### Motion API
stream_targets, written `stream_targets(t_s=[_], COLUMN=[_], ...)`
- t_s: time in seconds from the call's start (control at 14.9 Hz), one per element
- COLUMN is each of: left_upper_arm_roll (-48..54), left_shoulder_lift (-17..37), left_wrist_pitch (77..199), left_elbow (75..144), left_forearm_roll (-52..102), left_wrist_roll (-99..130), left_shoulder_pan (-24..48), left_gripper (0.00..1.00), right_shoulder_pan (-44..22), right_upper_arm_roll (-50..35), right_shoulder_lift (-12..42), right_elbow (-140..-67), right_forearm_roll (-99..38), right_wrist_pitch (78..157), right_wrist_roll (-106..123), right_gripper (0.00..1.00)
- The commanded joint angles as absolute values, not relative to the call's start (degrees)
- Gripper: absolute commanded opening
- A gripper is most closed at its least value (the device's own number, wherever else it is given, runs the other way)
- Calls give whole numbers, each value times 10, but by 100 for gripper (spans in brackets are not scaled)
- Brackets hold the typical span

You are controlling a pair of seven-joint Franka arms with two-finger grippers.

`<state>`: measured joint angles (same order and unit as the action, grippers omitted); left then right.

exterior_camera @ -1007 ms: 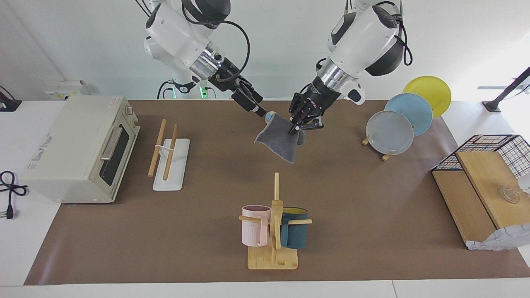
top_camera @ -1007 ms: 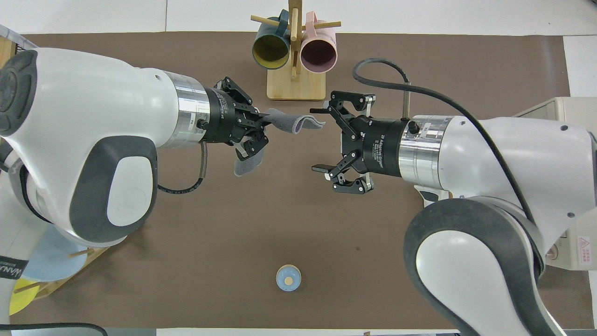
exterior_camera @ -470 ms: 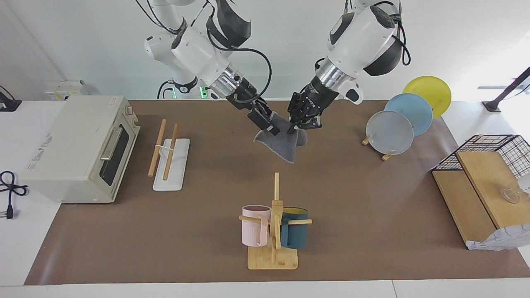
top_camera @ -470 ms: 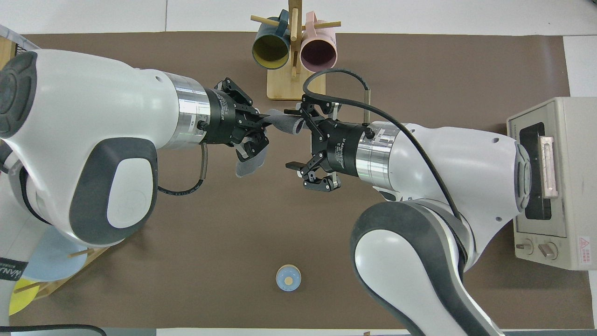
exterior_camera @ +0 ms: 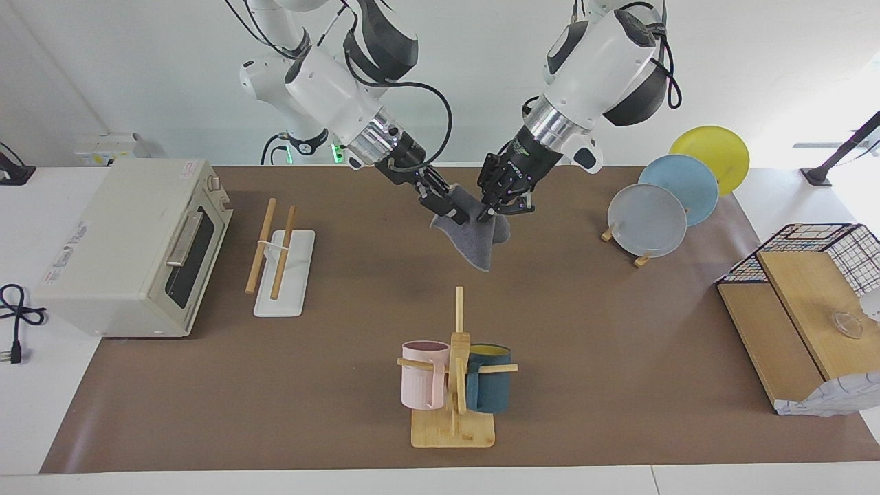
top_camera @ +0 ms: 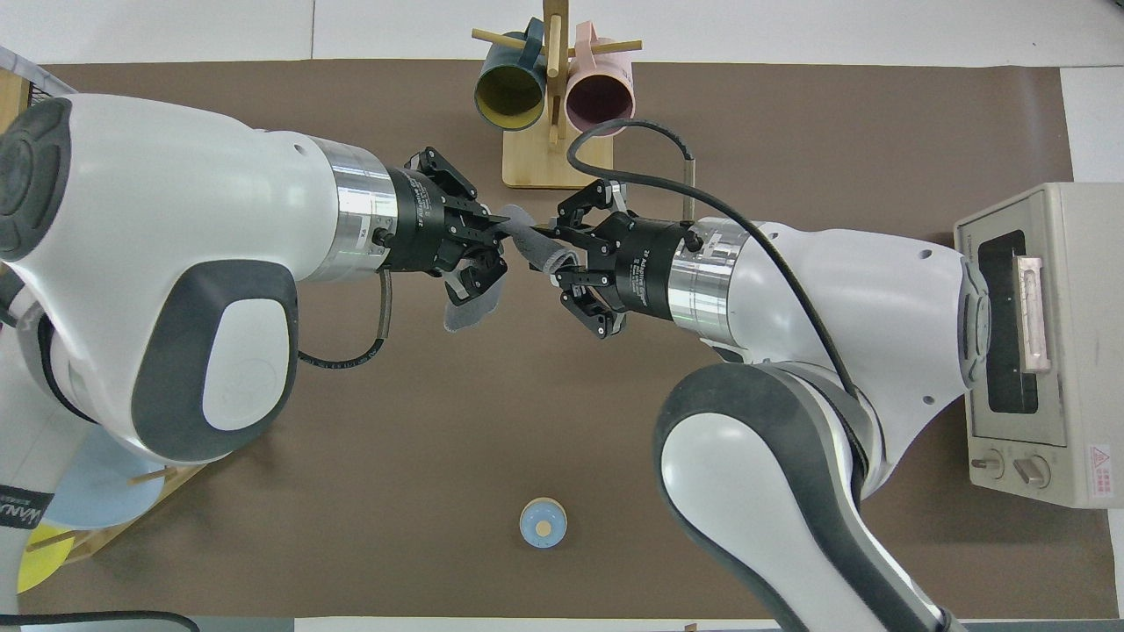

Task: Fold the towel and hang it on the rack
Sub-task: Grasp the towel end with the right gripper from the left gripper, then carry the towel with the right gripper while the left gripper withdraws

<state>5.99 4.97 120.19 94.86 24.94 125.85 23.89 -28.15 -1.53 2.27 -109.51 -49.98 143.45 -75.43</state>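
Right gripper (exterior_camera: 459, 218): pinching towel (exterior_camera: 476, 242) edge | left gripper (exterior_camera: 489, 213): clamped on other edge | towel hangs between them | rack (exterior_camera: 277, 249): toward left arm's end

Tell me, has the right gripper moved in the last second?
Yes. The right gripper has come away from the oven end, toward the left gripper, and now closes on the towel hanging between them.

We count two mugs (exterior_camera: 425, 383), one pink and one teal, on one mug tree (exterior_camera: 454, 426), and three plates (exterior_camera: 647, 220) on a stand at the upper right of the facing view. We also see one towel (exterior_camera: 476, 240), one rack (exterior_camera: 278, 256), one toaster oven (exterior_camera: 127, 246), one small blue round object (top_camera: 543, 522) and two grippers (exterior_camera: 459, 215).
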Motion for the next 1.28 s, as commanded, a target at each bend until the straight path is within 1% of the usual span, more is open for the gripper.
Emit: stream_targets(t_s=[0.0,0.4,0.47,0.67,0.87,1.01,1.21], left_upper_arm_roll=[54,54,54,54,53,51,49], left_shoulder_lift=[28,24,23,21,19,14,4], left_wrist_pitch=[1208,1206,1205,1204,1204,1201,1198], left_elbow=[973,979,981,982,987,997,1021], left_forearm_roll=[258,257,258,258,257,257,257], left_wrist_roll=[1263,1247,1232,1220,1213,1175,1101], left_shoulder_pan=[252,259,259,259,255,251,228], left_gripper=[0,0,99,100,100,100,100], right_shoulder_pan=[-283,-283,-283,-283,-277,-259,-238], right_upper_arm_roll=[-16,-16,-16,-16,-13,-12,-12], right_shoulder_lift=[30,25,24,22,13,8,4], right_elbow=[-1089,-1097,-1099,-1105,-1118,-1124,-1131], right_forearm_roll=[-513,-512,-512,-507,-486,-404,-322], right_wrist_pitch=[1444,1437,1437,1431,1375,1328,1276], right_wrist_roll=[-730,-689,-682,-640,-523,-450,-320], right_gripper=[0,0,0,0,0,0,0])
